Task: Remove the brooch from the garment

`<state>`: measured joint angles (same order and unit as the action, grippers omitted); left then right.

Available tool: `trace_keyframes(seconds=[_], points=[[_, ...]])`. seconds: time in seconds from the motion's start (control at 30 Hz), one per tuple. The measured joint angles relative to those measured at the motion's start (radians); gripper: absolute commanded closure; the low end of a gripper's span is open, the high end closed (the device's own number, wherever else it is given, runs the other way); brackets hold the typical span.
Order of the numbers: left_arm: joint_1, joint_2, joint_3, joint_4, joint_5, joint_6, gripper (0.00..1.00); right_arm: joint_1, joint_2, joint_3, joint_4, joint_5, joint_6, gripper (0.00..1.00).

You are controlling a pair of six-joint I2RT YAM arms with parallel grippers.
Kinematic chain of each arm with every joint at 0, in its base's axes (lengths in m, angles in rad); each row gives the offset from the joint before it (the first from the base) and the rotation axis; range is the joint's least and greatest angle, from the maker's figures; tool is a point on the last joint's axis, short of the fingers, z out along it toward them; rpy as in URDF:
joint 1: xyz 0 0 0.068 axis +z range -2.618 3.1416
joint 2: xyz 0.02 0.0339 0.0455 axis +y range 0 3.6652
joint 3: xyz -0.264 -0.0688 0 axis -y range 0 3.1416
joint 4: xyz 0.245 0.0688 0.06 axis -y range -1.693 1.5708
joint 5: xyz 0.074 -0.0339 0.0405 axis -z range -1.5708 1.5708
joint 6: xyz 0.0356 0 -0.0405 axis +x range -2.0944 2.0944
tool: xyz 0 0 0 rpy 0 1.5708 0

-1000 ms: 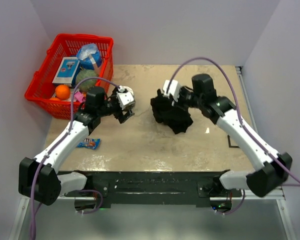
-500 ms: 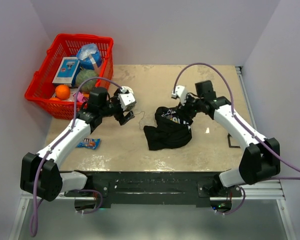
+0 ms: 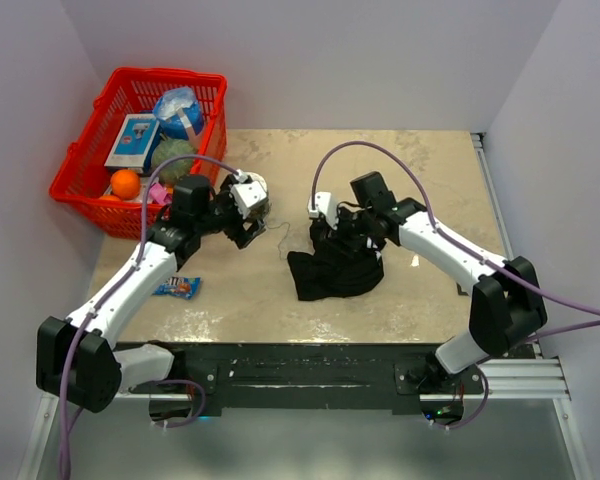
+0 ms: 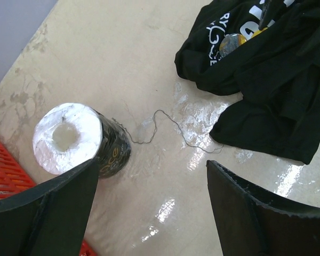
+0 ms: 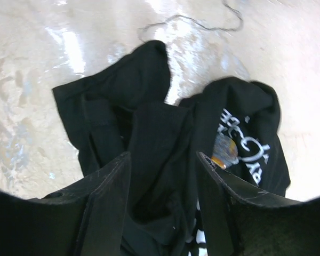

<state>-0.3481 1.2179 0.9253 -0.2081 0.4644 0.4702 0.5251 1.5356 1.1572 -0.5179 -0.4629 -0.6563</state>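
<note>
The black T-shirt (image 3: 335, 270) lies crumpled mid-table, its round brooch (image 5: 225, 151) beside the white lettering, with the right gripper (image 5: 161, 160) spread open above it and the left gripper (image 4: 153, 162) spread open near a thread spool (image 4: 80, 140).

A glossy beige, marble-patterned tabletop (image 3: 420, 300) fills the middle, and bright light glares off it in white patches, clearest in the wrist views. Plain pale lilac walls (image 3: 330, 60) close it in behind and on both sides. A black metal rail (image 3: 310, 372) runs along its near edge, above what may be a grey floor (image 3: 310, 450).
</note>
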Motion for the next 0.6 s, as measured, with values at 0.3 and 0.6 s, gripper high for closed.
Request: trace_keyframes(seconds=[0.3, 0.6], points=[[0.000, -0.080, -0.027, -0.068, -0.058, -0.018, 0.10, 0.120, 0.056, 0.068, -0.138, -0.038, -0.220, 0.39], [0.000, -0.173, -0.123, -0.139, -0.165, -0.097, 0.10, 0.197, 0.301, 0.238, -0.308, -0.047, -0.443, 0.48]])
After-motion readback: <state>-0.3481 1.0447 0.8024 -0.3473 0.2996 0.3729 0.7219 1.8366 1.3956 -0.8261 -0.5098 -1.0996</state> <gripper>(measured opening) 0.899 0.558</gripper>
